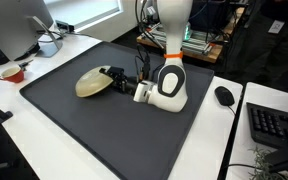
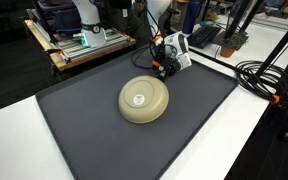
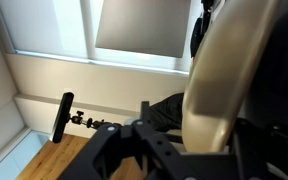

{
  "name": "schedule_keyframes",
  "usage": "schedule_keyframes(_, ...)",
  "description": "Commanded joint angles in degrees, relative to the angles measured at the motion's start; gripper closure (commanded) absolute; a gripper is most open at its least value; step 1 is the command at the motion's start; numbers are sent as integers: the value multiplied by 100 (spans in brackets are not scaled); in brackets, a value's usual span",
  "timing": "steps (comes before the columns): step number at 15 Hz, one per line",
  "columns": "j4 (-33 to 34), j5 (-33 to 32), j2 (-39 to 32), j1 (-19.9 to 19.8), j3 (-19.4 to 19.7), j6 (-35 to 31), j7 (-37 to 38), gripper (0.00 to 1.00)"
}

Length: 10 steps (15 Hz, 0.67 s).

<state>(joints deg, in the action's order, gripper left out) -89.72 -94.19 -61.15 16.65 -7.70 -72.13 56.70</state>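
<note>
A cream-coloured bowl [image 1: 92, 83] lies upside down on the dark mat [image 1: 94, 130], its foot ring facing up in an exterior view [image 2: 144, 100]. My gripper [image 1: 117, 82] reaches in low and sideways from the white wrist and sits at the bowl's far rim [image 2: 160, 68]. In the wrist view the bowl [image 3: 224, 80] fills only the right part of the gap between the two black fingers [image 3: 189, 150], which are opening at its rim. Any contact is partly hidden by the finger bodies.
A small red cup [image 1: 12, 72] and a monitor base [image 1: 46, 42] stand past the mat's corner. A black mouse [image 1: 224, 95] and keyboard [image 1: 276, 125] lie on the white table. Cables [image 2: 269, 80] run beside the mat. A wooden cart [image 2: 84, 45] stands behind.
</note>
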Motion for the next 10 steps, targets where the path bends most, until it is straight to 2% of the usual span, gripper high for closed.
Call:
schedule_keyframes(1,-131,43,144,-43,-83,-122,-1,7)
schedule_keyframes(2,-128,44,139,-34,-83,-107,-10,1)
schedule_keyframes(3,-131,43,138,-36,-89,-115,-5,0)
schedule_keyframes(8,-101,52,153,-94,-18,-51,-28,0)
schedule_keyframes(9,-99,56,158,-111,1,-34,-24,25)
schedule_keyframes(10,-102,54,168,-135,9,-46,-27,28)
